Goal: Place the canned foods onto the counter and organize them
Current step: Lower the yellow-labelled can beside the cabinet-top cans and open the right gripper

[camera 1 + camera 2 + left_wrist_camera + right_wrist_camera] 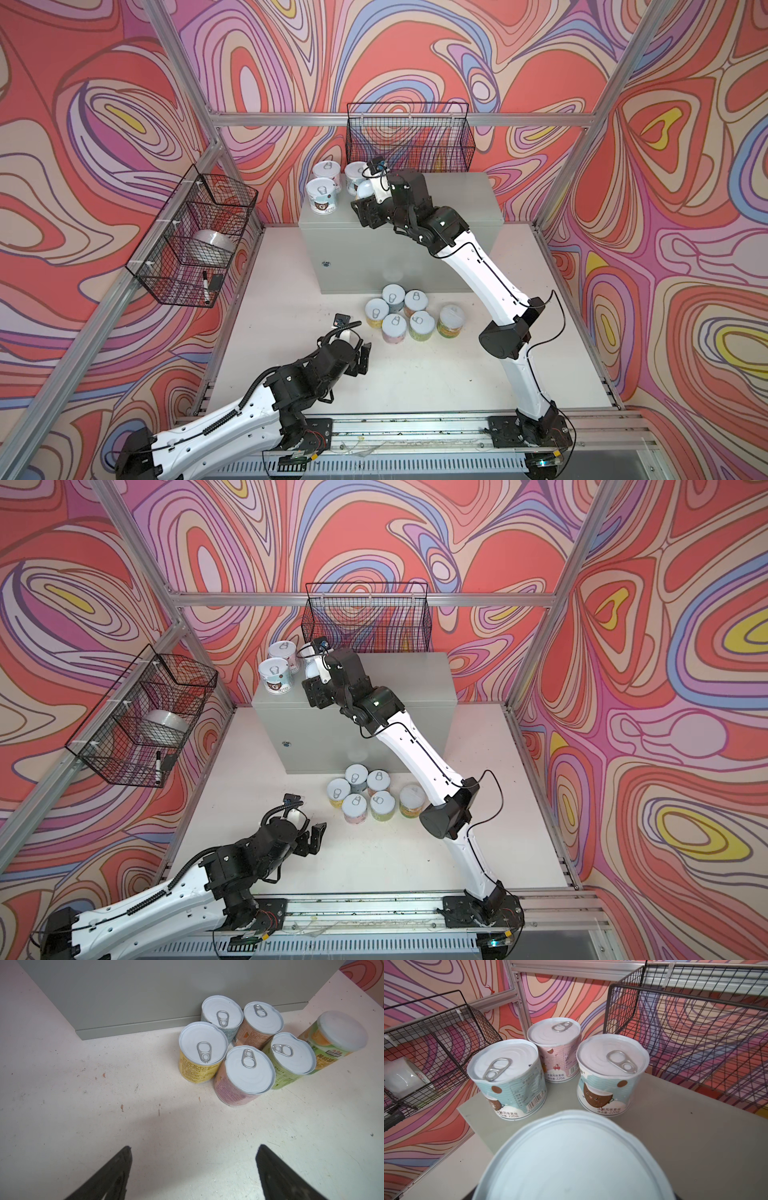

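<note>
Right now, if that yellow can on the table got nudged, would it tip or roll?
Probably slides rather than tips: the yellow can stands upright, short and wide. Its metal lid suggests stiffness. It might bump the pink can close beside it.

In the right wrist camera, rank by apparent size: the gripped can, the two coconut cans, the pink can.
1. gripped can: largest, only because it's nearest the camera.
2. coconut cans: look alike.
3. pink can: smallest, but farthest back.
</note>
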Controlling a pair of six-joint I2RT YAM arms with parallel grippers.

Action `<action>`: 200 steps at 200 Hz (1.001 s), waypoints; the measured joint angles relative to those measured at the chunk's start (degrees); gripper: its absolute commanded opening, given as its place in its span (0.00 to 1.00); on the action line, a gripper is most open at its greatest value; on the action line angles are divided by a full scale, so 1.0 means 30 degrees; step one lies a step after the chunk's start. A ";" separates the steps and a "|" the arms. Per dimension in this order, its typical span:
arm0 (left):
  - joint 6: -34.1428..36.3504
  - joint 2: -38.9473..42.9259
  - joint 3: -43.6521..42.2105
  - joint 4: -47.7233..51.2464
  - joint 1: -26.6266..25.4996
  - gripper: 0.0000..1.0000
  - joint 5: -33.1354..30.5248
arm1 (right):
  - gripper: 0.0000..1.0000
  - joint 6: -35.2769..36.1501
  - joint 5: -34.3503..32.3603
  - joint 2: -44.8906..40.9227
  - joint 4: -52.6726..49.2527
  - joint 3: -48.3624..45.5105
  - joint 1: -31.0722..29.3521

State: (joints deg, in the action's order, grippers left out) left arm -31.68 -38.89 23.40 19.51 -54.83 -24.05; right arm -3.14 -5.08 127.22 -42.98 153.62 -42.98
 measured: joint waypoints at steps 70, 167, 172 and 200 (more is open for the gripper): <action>0.0058 -0.0240 0.0000 -0.0022 0.0000 0.94 -0.0015 | 0.44 -0.0146 -0.0226 0.0619 0.0787 0.0000 0.0102; 0.0430 -0.0874 0.0000 -0.0386 0.0000 0.96 -0.0066 | 0.94 -0.0379 -0.0488 0.0743 0.2820 0.0000 0.0109; 0.0452 -0.0874 0.0000 -0.0386 0.0000 0.96 -0.0073 | 0.94 -0.0401 -0.0488 0.0743 0.2951 0.0000 0.0109; 0.0554 -0.0874 0.0000 -0.0415 0.0000 0.96 -0.0073 | 0.92 -0.0474 -0.0364 0.0714 0.4073 -0.0393 0.0109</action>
State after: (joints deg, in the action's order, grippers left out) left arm -30.02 -41.52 23.40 18.26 -54.83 -24.27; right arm -4.56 -6.17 129.36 -30.76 152.44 -42.65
